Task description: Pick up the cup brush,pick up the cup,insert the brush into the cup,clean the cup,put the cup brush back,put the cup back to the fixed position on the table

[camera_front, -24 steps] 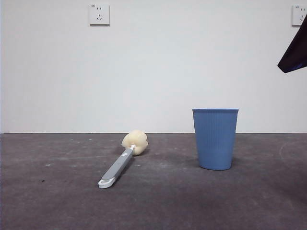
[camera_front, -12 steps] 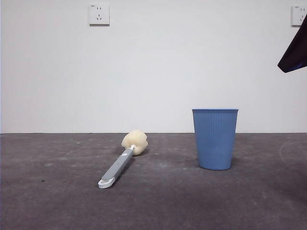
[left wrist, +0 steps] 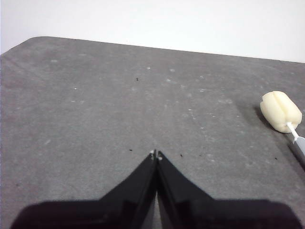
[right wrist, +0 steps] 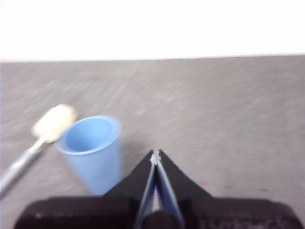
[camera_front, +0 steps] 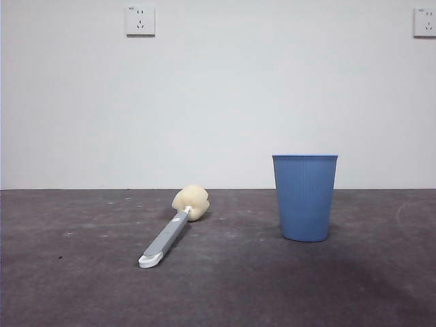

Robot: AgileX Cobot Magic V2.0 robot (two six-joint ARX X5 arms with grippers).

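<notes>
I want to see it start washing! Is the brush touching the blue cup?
Apart. The front view shows bare table between the cup brush and the cup.

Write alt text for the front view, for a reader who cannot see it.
A blue ribbed cup stands upright on a dark grey table, right of centre. To its left, apart from it, a cup brush lies flat, cream sponge head away from the camera. Behind is a white wall with two sockets; no gripper shows.

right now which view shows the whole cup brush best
The front view: the cup brush lies full length on the table, sponge head to looped end. The left wrist view shows only its head and a bit of handle; the right wrist view shows it blurred, partly behind the cup.
</notes>
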